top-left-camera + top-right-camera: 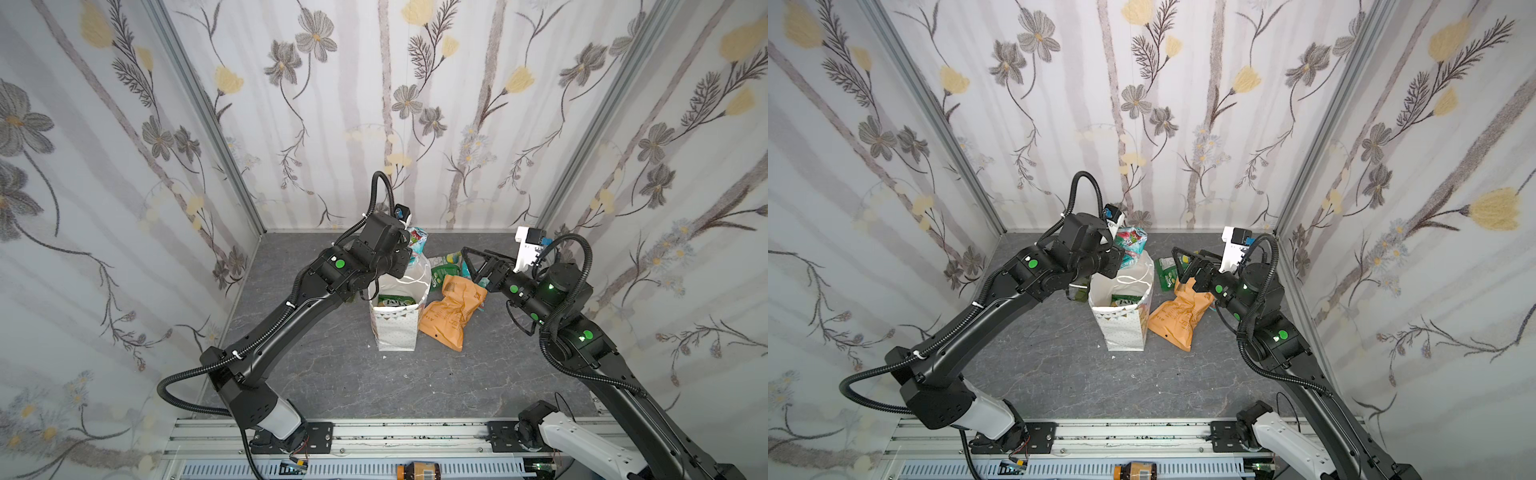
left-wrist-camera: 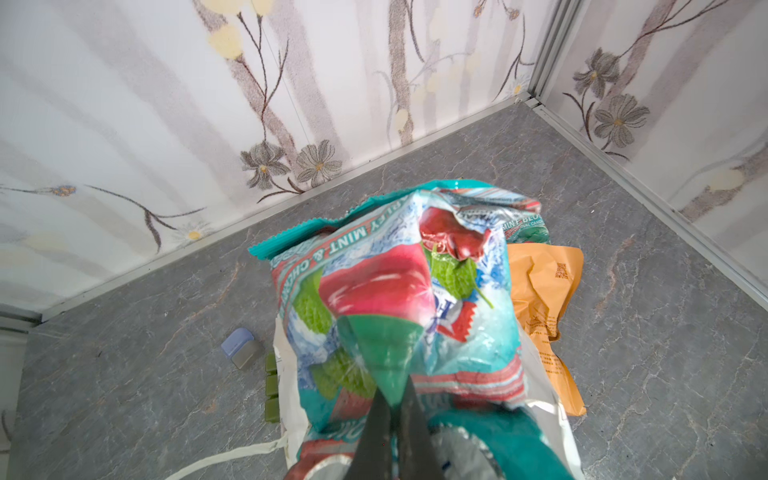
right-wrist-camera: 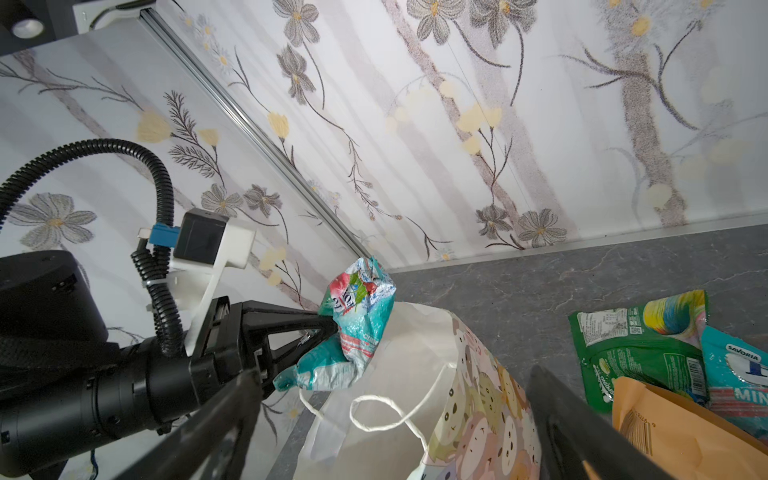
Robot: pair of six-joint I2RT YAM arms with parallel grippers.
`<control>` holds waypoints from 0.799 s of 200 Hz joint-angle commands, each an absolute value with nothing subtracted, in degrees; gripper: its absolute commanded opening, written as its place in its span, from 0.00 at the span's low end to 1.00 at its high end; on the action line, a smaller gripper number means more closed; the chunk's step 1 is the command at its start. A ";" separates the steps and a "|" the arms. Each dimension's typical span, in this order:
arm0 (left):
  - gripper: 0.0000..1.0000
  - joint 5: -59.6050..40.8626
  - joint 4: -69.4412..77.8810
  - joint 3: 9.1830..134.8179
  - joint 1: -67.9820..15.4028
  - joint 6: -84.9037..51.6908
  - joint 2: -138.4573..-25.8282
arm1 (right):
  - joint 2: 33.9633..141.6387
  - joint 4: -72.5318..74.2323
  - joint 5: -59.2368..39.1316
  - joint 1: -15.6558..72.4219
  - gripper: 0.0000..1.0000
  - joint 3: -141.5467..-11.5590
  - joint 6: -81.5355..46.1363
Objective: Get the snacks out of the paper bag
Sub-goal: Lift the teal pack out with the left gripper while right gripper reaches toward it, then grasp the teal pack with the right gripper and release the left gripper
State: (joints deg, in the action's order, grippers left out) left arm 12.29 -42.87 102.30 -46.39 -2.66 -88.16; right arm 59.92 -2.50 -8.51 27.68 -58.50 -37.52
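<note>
The white paper bag (image 1: 397, 320) stands upright directly beneath the left gripper (image 2: 395, 399), mouth open, with a cord handle (image 3: 386, 411) drooping inside. It looks light enough to tip, so the lift should probably go straight up until the load clears the rim, and only then sideways. Under the right gripper (image 1: 467, 268), whose jaws are spread wide and empty, lies the orange pouch (image 1: 451, 311), already out beside the bag. The left gripper's jaws are pressed together on a corner of a teal mint packet (image 2: 399, 291), held just over the bag's rim. The packet is crinkled and printed with red fruit and green leaves. A green packet (image 3: 636, 353) lies just beside the right gripper; another green packet (image 1: 392, 300) sits deep in the bag.
</note>
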 commanded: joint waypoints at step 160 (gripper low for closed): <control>0.00 18.16 -30.35 103.36 -62.33 17.91 -85.17 | 63.45 11.99 -26.60 25.49 0.79 -57.48 -49.90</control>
